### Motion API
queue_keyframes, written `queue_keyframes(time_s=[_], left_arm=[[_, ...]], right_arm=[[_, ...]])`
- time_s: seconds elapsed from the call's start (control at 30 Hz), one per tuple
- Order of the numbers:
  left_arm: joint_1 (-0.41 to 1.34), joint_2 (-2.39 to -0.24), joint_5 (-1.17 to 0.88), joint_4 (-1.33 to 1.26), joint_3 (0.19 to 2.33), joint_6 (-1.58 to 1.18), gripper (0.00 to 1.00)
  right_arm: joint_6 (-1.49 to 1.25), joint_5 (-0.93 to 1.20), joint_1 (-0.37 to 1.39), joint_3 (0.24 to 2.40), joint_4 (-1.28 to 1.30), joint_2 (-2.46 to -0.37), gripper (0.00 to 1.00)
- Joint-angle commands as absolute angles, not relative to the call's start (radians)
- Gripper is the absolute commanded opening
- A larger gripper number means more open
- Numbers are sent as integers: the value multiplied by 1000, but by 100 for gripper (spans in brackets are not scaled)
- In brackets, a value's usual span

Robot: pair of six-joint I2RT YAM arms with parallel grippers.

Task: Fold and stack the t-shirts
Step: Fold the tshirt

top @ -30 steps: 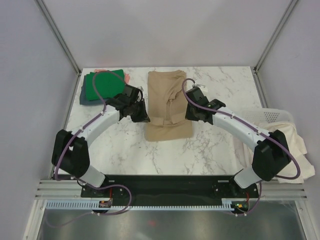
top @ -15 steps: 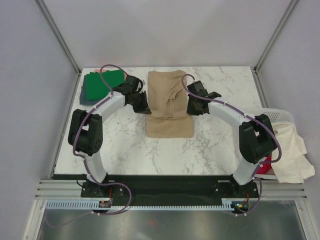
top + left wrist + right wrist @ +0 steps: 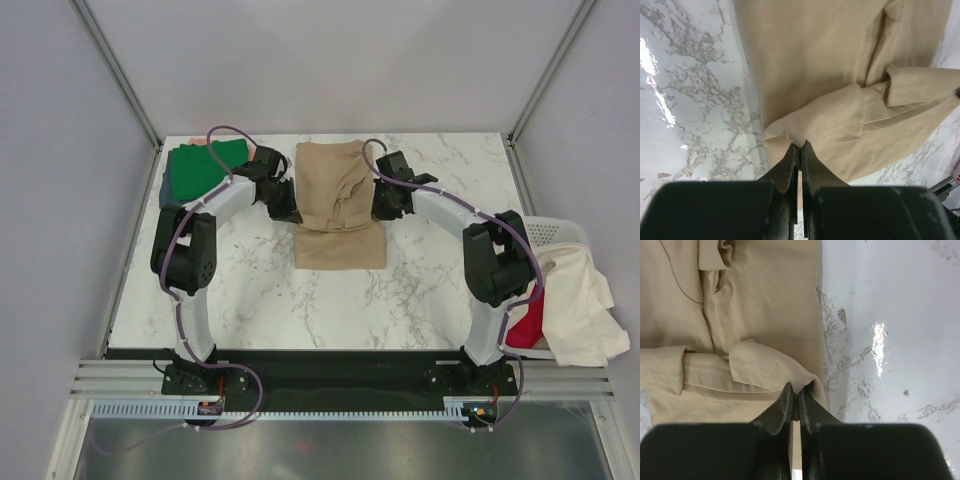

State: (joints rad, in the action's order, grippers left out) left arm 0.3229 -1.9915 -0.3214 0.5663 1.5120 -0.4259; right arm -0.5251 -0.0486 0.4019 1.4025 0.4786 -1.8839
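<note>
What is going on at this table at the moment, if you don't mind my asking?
Both arms are folding the tan t-shirt in the middle of the table. The left gripper is shut on its left edge, the right gripper on its right edge, with the pinched cloth doubled over the shirt. A folded green t-shirt lies at the far left corner; a cream one hangs over the white basket at the right.

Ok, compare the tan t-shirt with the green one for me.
The tan t-shirt lies at the middle of the table, partly folded; the green t-shirt sits folded at the far left corner. The left gripper and right gripper each pinch a side fold of the tan t-shirt; the green t-shirt is in neither. Both are plain cloth.
</note>
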Motion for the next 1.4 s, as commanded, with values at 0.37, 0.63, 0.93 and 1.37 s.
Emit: queue_keyframes(time_s=[0.37,0.63,0.93,1.37], left_arm=[[264,-2074,-302,586,1620,-445,20],[216,-2148,-359,796,1960,-471,44],[244,-1829,-325,714,1642,-459,56],[302,-1450,-426,232,836,-577,56]], right_arm=[[-468,61,334,1569,454,-2051,34],[-387,141,278,1985,656,-2175,57],[-425,210,276,1527,513,-1806,75],[-552,265,370,873,264,-1525,75]])
